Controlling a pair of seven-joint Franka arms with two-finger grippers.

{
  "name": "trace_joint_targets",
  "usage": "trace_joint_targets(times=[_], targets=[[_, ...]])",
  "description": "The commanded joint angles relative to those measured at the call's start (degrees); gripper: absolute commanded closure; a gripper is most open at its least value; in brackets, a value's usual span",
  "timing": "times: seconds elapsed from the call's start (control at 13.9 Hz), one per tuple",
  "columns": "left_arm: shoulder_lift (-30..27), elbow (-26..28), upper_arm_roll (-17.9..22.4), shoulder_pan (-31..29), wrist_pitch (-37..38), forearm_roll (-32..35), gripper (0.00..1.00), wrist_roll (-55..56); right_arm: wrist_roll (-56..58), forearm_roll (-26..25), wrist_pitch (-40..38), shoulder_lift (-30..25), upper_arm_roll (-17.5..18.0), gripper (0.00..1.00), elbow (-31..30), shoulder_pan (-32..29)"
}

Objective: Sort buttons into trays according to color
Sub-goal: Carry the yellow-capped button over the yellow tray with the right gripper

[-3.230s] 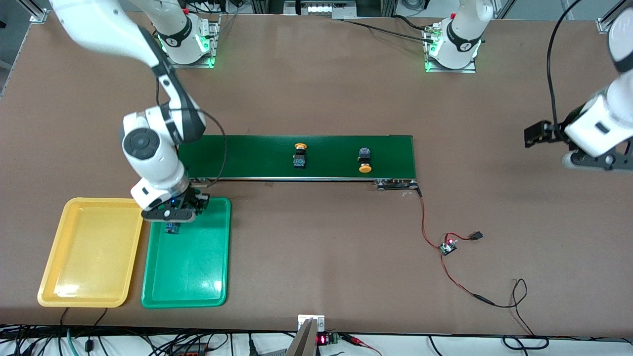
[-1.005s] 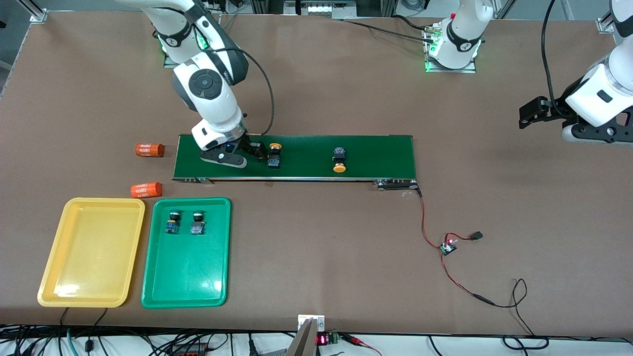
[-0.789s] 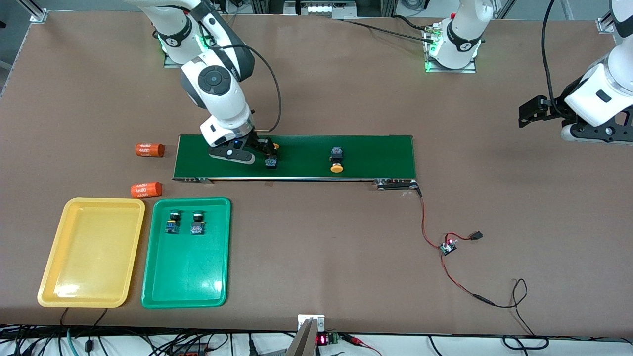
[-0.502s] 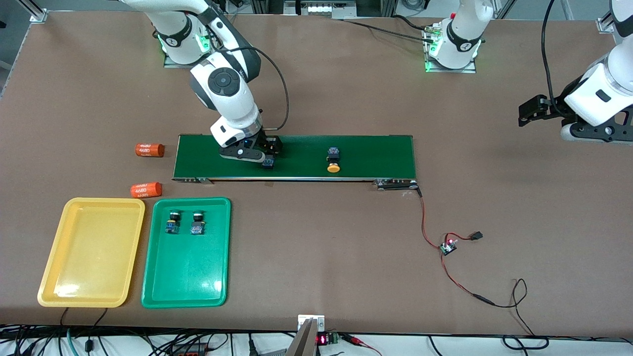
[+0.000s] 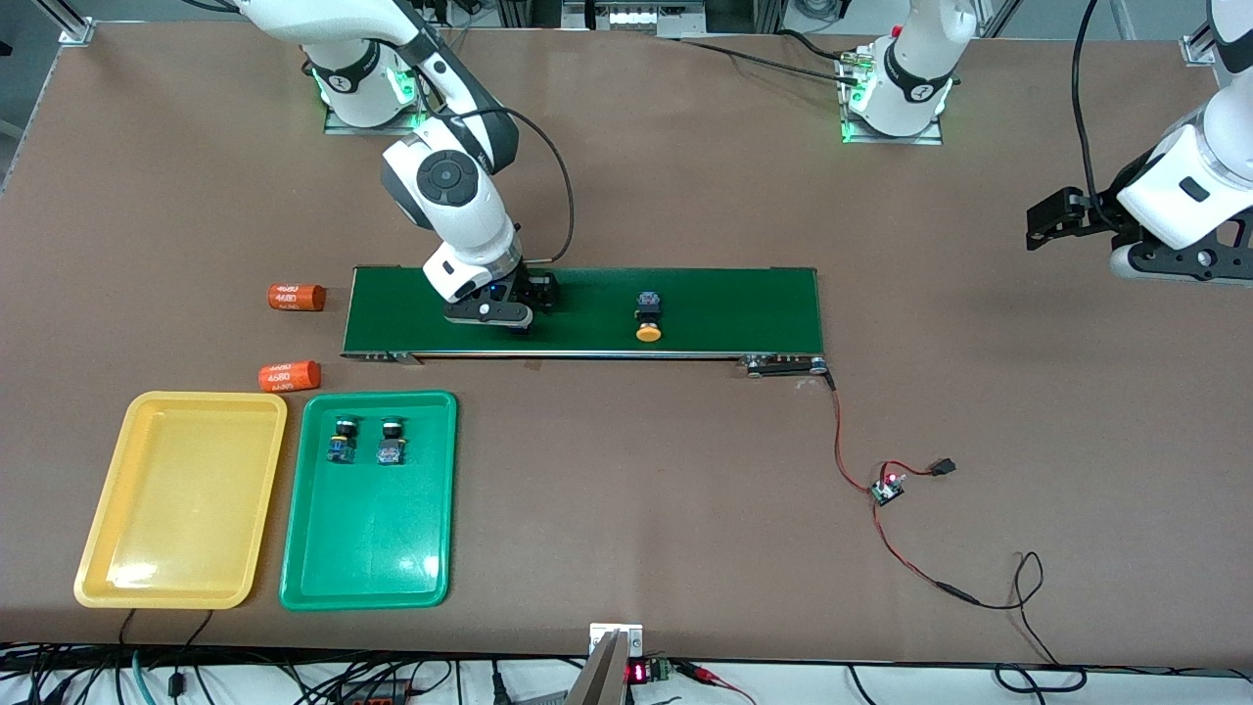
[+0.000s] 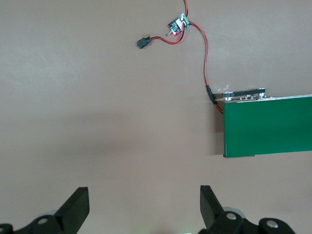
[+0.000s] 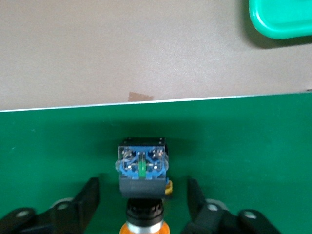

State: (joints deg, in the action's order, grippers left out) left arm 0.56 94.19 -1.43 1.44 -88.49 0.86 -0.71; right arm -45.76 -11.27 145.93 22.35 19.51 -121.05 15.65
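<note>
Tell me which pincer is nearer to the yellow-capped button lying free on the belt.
Right. The right pincer is low over the conveyor belt, straddling another button beside the free yellow-capped button. The left pincer waits off the belt, over bare table.

Glossy plastic trays (image 5: 294, 509), matt green belt (image 5: 744, 299), matt brown tabletop (image 5: 636, 490).

I see a brown table (image 5: 636, 509) under even light, a dark-green conveyor belt (image 5: 734, 308) at its middle; 2 orange cylinders (image 5: 296, 296) lie beside that belt's end, red wiring (image 5: 861, 470) near the other.
</note>
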Motion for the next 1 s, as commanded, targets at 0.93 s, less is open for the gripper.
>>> trace_joint_targets(times=[0.93], targets=[[-0.7,-0.1,0.7,0.0,1.7,-0.9,0.0,0.2,32.3,4.2,-19.5,-1.4,-15.1,0.92,16.6,-10.5]])
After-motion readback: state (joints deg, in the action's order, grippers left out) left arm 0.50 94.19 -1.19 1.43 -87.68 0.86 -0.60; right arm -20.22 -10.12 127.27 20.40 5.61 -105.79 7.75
